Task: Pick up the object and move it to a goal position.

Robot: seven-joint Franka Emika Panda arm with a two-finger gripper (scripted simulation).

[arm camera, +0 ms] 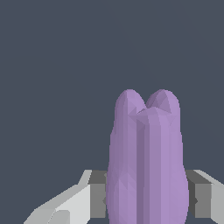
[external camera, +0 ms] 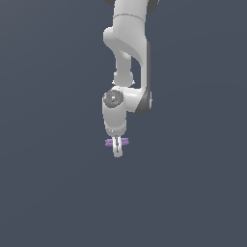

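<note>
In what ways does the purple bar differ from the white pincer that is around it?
Colour: the purple bar is light purple, while the pincer is white with grey pads.
Pose: in the exterior view the bar lies crosswise and sticks out on both sides, while the pincer points down.
Shape: the bar looks like two rounded rods joined side by side; the pincer's fingers are flat and angular.
Shared: each has two parallel parts.

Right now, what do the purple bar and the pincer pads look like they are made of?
Purple bar: matte, faceted, plastic-like; no gloss or texture, so its material stays open. Pincer: smooth white shell, hard plastic or painted metal. Its pads: flat grey, possibly rubber.
</note>
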